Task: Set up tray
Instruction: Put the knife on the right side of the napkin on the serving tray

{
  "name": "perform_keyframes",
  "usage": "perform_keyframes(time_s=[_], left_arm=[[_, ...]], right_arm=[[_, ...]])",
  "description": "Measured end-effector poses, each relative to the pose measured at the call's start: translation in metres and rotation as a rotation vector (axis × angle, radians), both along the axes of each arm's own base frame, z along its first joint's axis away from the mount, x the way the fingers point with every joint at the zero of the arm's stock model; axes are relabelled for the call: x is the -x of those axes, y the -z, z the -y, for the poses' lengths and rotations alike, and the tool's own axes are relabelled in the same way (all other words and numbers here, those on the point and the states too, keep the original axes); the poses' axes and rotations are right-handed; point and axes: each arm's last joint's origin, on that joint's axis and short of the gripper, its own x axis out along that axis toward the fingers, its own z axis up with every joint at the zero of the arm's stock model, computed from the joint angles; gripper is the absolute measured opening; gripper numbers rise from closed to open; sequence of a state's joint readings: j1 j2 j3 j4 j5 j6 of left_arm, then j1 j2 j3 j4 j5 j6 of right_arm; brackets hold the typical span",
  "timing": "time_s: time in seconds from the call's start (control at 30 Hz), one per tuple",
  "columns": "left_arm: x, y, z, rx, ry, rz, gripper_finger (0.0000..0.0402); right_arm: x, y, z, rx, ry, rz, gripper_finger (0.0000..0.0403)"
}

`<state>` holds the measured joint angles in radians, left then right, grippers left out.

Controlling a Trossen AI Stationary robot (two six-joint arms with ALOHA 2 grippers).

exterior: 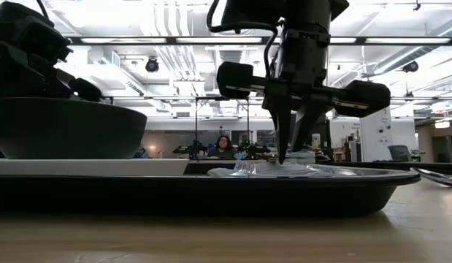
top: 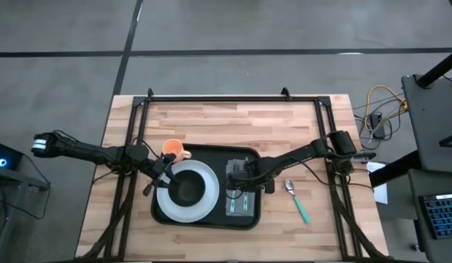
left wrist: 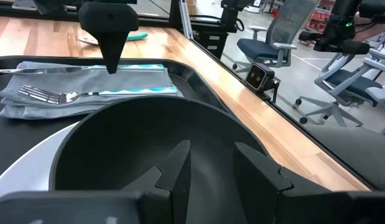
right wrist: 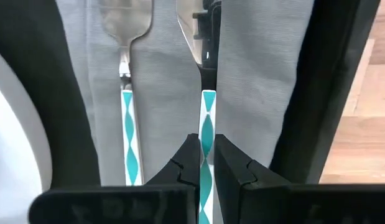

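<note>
Tray (top: 249,155), black with a low rim, sits near the middle of the wooden table (top: 211,117), long side running left to right in the high view. On its left half rests a round white plate (top: 202,175) carrying a dark bowl (top: 188,191). On its right half lies a grey folded napkin (top: 233,175) with a fork (right wrist: 125,124) and a knife (right wrist: 206,118) laid side by side on it, both with teal-and-white patterned handles.

Right gripper (top: 237,174) is down over the tray's right half, directly above the napkin. Right wrist view: fingers pinched on the knife handle, which runs between the two tips. In the low view the fingertips reach down to the napkin and cutlery on the tray.

Left gripper (top: 164,175) is at the tray's left end, at the near rim of the bowl. Left wrist view: its fingers (left wrist: 257,171) stand part way apart at the bowl's rim, one showing against the bowl's inside; whether they grip the wall I cannot tell.

An orange mug (top: 173,150) stands on the tray, in its upper left corner. Off the tray: a spoon (top: 298,200) with a teal handle on the wood to its right, near but apart.
</note>
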<state>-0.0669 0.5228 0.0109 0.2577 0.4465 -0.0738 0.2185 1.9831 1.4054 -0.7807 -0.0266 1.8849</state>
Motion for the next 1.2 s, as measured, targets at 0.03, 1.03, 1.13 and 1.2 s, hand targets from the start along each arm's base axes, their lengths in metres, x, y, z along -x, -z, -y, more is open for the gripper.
perform_keyframes(time_s=[0.03, 1.03, 1.13, 1.2], left_arm=[[0.000, 0.000, 0.000, 0.000, 0.000, 0.000, 0.0099], [0.000, 0.000, 0.000, 0.000, 0.000, 0.000, 0.0099], [0.000, 0.000, 0.000, 0.000, 0.000, -0.001, 0.0099], [0.000, 0.000, 0.000, 0.000, 0.000, -0.001, 0.0099]], right_arm=[[0.000, 0.000, 0.000, -0.001, 0.005, 0.001, 0.0013], [0.009, 0.004, -0.011, 0.004, 0.044, -0.035, 0.0013], [0.009, 0.005, -0.010, 0.004, 0.051, -0.038, 0.0013], [0.009, 0.005, -0.010, 0.004, 0.056, -0.041, 0.0013]])
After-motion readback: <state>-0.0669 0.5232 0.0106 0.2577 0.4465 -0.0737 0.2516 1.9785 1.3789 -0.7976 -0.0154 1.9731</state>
